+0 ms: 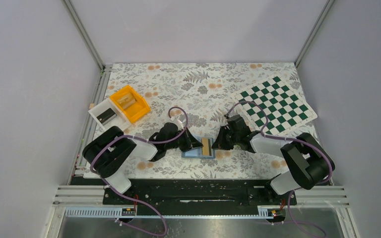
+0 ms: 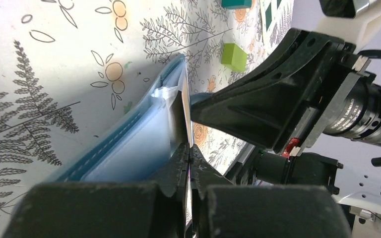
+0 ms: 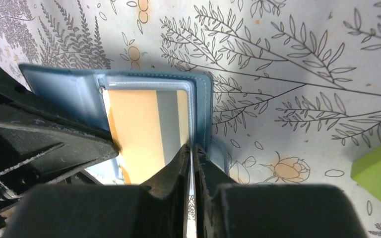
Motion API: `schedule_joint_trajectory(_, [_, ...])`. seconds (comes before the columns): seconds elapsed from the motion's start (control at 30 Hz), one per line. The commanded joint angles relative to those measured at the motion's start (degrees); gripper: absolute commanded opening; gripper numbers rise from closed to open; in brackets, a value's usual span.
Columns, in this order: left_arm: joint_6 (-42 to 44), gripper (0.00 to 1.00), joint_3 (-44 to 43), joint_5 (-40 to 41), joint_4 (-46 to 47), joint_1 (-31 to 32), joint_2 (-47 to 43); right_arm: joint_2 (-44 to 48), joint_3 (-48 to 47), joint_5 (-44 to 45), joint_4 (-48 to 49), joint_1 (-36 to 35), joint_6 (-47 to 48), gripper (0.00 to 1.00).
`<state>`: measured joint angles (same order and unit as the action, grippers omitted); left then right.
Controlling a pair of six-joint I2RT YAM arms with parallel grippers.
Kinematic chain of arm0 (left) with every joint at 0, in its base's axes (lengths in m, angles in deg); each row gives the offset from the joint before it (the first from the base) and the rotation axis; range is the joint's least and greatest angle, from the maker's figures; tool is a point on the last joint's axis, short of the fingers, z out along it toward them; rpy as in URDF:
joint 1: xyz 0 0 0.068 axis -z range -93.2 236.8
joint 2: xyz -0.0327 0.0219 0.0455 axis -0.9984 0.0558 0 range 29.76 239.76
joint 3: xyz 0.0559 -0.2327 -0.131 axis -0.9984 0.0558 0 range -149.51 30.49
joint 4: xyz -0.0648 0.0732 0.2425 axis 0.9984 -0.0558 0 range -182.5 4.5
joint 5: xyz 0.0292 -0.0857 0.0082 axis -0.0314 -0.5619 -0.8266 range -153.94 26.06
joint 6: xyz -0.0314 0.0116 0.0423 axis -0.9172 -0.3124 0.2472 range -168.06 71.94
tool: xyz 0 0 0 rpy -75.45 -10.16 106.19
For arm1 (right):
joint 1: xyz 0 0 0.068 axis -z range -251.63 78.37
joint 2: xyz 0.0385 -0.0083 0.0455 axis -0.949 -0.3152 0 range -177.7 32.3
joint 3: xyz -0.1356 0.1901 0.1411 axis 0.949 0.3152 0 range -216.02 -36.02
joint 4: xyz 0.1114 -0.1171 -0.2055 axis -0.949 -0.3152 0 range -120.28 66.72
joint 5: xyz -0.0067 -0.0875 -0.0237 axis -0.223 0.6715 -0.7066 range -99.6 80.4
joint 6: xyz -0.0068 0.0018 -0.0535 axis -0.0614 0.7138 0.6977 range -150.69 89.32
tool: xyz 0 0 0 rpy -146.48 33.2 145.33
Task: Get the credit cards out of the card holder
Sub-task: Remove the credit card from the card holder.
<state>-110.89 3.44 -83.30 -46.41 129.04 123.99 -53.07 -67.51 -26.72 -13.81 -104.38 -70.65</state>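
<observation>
Mid-table (image 1: 188,82), left gripper (image 2: 188,152) is pinched tight on orange-tan card (image 3: 139,129) in card holder (image 3: 59,84), right gripper (image 3: 192,148) clamped on holder's edge.

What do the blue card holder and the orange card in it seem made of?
The blue bifold card holder looks like matte faux leather, going by its stitched edge, with a clear glossy plastic pocket. The orange-tan card seems thin, smooth plastic, though coated cardboard is possible.
</observation>
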Motion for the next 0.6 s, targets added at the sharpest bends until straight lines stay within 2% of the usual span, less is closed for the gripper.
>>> schedule_joint_trajectory(0.0, [0.08, 0.00, 0.58, -3.72, 2.73, 0.72, -1.77, -0.70, -2.33, 1.42, -1.04, 0.43, 2.59, 0.11])
schedule_joint_trajectory(0.57, [3.50, 0.00, 2.41, 0.73, -4.90, -2.05, -4.81, -0.83, -1.91, 1.88, -1.21, 0.77, 2.53, 0.10])
